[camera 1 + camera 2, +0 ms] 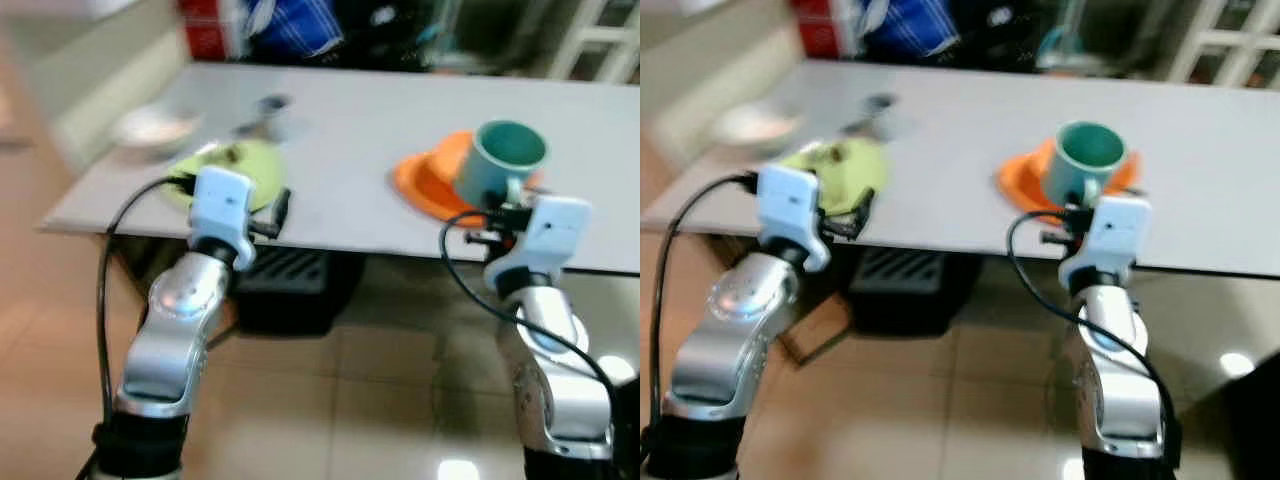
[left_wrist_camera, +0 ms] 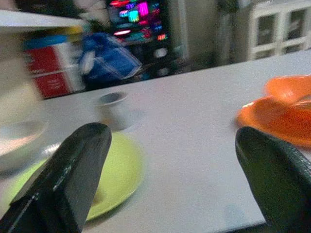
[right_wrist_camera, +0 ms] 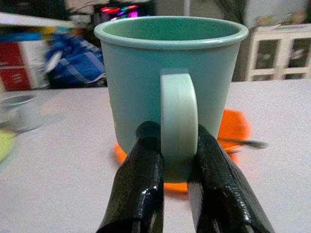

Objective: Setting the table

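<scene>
Right hand [image 3: 177, 167] pinches teal mug [image 3: 170, 73] handle (upright) over orange plate [image 1: 430, 180].

Two silver arms reach forward. The left claw [image 2: 175, 179] is spread wide, holding nothing; the right claw [image 3: 177, 160] pinches a handle.

free: table middle [image 1: 340, 170] | blocked: green plate [image 1: 240, 165], orange plate [image 1: 425, 185]
</scene>
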`<state>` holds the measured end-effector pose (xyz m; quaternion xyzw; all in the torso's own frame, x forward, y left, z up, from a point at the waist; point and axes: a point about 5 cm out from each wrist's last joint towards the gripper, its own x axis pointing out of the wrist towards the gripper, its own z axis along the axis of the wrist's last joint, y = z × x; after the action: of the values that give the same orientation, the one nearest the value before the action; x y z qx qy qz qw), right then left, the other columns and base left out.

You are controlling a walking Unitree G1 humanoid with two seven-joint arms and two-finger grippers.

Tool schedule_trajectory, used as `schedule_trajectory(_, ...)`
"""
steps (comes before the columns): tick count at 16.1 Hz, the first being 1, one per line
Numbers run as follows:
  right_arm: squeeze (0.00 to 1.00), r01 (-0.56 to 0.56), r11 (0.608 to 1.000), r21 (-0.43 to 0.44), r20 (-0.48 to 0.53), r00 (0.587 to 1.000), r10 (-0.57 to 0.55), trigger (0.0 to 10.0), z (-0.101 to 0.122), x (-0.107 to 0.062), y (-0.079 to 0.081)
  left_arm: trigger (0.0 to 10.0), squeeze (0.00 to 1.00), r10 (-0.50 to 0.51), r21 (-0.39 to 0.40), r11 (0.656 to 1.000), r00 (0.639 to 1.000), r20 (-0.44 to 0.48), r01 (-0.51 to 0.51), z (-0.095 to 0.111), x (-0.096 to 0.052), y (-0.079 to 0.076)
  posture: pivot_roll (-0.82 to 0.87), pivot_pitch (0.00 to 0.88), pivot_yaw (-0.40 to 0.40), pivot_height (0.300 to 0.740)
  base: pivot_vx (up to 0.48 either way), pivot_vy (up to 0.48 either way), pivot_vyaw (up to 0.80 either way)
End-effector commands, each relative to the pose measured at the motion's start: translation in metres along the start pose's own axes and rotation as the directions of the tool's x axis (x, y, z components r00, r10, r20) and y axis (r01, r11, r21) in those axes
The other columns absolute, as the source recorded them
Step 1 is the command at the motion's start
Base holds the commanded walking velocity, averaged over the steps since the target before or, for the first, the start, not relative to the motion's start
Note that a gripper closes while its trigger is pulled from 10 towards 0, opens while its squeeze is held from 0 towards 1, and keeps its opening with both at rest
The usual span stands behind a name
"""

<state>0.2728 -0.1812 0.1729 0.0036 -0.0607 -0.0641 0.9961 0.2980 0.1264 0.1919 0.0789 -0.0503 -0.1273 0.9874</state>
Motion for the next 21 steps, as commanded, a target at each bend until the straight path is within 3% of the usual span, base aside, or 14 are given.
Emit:
schedule_trajectory(1, 0.00, 0.023, 1.000, 0.009, 0.009, 1.000, -0.023, 10.0, 0.0035, 0.0011, -0.0047, 10.0, 0.00, -0.035, 0.004, 0.999, 0.999, 0.018, 0.035, 0.0048, 0.0006, -0.0067, -0.05, 0.000, 0.001, 0.740, 0.458, 0.000, 0.00)
schedule_trajectory(21, 0.00, -0.023, 0.999, 0.043, -0.006, 1.000, 0.023, 10.0, 0.0009, 0.0007, 0.0032, 10.0, 0.00, -0.104, 0.011, 0.994, 0.995, -0.003, 0.104, 0.0014, -0.0015, -0.0149, -0.05, 0.000, -0.004, 0.740, 0.436, 0.000, -0.09)
